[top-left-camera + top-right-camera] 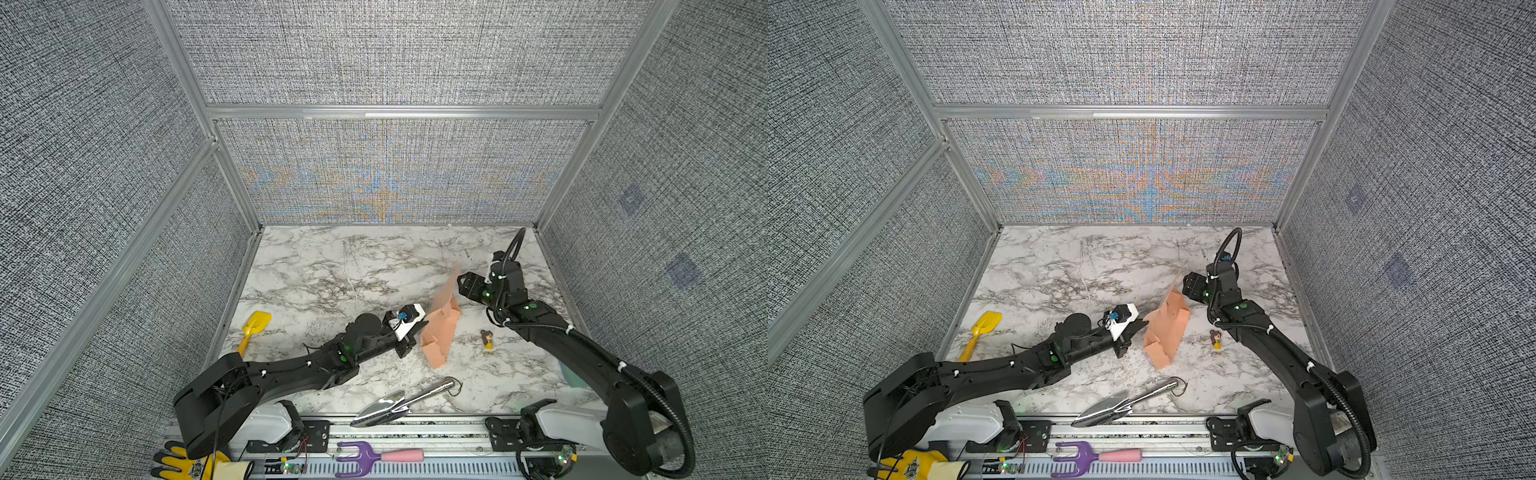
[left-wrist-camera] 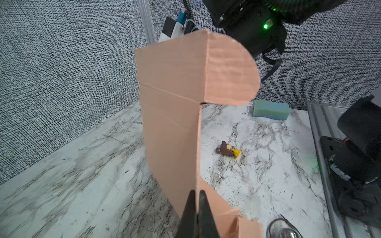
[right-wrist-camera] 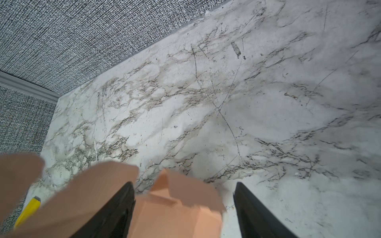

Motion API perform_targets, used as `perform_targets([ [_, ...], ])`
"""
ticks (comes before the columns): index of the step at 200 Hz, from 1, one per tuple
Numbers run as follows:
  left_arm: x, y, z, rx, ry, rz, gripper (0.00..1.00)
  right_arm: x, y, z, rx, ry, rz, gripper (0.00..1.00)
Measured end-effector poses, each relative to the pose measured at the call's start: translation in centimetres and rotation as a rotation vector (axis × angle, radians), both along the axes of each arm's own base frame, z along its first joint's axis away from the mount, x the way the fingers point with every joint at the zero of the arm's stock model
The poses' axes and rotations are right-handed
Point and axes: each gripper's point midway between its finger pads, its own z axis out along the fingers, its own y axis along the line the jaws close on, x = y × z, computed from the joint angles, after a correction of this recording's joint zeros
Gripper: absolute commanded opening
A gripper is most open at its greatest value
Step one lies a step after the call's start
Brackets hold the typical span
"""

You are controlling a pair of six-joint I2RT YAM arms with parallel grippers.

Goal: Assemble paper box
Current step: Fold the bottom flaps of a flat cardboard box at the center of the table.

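The marble-patterned tabletop (image 1: 332, 266) is carrying the work. The paper box (image 1: 440, 328), a salmon-pink creased cardboard blank only partly folded, is standing on edge right of centre, between the two arms. Whether its lower corner is touching the tabletop cannot be told. The left tool (image 2: 197, 196) is gripping it, jaws pressed together on a thin panel edge low down. The right tool (image 3: 183, 185) is standing with its jaws apart, straddling a blurred upper flap without visibly clamping it.

Handling, as judged: the box is looking light and thin, stiff across each panel but hinging freely at the creases, so it is likely to swing or sag from a single pinch. The matt surface is appearing to offer fair grip. The rounded flap and small tabs are looking prone to crushing or tearing. The soundest hold is appearing to be a flat panel edge close to a crease, with the second tool taking the opposite panel rather than a tab.

Markings: the box is showing no print, label or brand on any face in view. The yellow work glove (image 1: 187, 465) at the near rail is bearing a dark emblem, too small to read.
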Motion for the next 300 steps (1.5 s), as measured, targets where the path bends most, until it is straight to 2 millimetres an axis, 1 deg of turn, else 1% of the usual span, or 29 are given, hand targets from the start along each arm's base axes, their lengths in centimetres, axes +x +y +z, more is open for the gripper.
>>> perform_targets([
  [10, 0.4, 1.2, -0.3, -0.008, 0.002, 0.062, 0.00, 0.1, 0.0, 0.0, -0.005, 0.002, 0.003, 0.78],
  [21, 1.5, 2.8, -1.2, 0.003, 0.021, 0.148, 0.00, 0.4, 0.1, 0.0, -0.008, 0.005, 0.005, 0.78],
  [53, 6.4, 8.2, -4.0, 0.036, 0.103, 0.443, 0.00, 1.0, 0.5, -0.7, -0.018, 0.025, 0.015, 0.77],
  [59, 7.1, 8.9, -4.6, 0.046, 0.118, 0.480, 0.00, 1.0, 0.7, -0.9, -0.017, 0.031, 0.021, 0.77],
  [75, 8.4, 10.0, -6.3, 0.079, 0.153, 0.547, 0.00, 1.0, 1.2, -1.4, -0.020, 0.045, 0.044, 0.77],
  [91, 9.4, 10.6, -7.4, 0.095, 0.174, 0.596, 0.00, 1.1, 1.4, -1.8, -0.029, 0.050, 0.058, 0.77],
  [116, 10.3, 10.9, -8.6, 0.119, 0.185, 0.640, 0.00, 1.2, 2.0, -2.0, -0.031, 0.050, 0.092, 0.77],
  [142, 11.3, 11.3, -9.2, 0.126, 0.183, 0.694, 0.00, 1.0, 3.0, -2.1, -0.035, 0.039, 0.141, 0.76],
  [169, 12.2, 12.0, -9.8, 0.136, 0.177, 0.741, 0.00, 0.1, 4.5, -2.8, -0.058, 0.040, 0.203, 0.76],
  [177, 12.5, 12.1, -9.7, 0.132, 0.171, 0.753, 0.00, -0.2, 4.7, -3.3, -0.056, 0.049, 0.219, 0.76],
  [191, 12.8, 11.9, -9.4, 0.122, 0.164, 0.756, 0.00, -0.8, 4.5, -4.5, -0.061, 0.071, 0.221, 0.76],
  [208, 12.9, 11.9, -9.0, 0.116, 0.150, 0.753, 0.00, -1.9, 4.3, -6.2, -0.060, 0.114, 0.234, 0.74],
  [223, 13.1, 12.1, -8.9, 0.107, 0.145, 0.752, 0.00, -2.8, 4.5, -7.3, -0.038, 0.139, 0.250, 0.74],
  [243, 13.4, 12.3, -8.7, 0.095, 0.144, 0.754, 0.00, -3.8, 5.2, -8.6, 0.025, 0.158, 0.273, 0.73],
  [271, 13.8, 12.6, -9.0, 0.089, 0.150, 0.754, 0.00, -5.5, 6.1, -11.0, 0.130, 0.211, 0.287, 0.71],
  [279, 13.7, 12.7, -9.1, 0.085, 0.152, 0.756, 0.00, -5.7, 6.6, -11.4, 0.155, 0.223, 0.295, 0.71],
  [300, 13.8, 13.1, -9.6, 0.081, 0.157, 0.763, 0.00, -5.8, 7.9, -11.7, 0.220, 0.220, 0.315, 0.69],
])
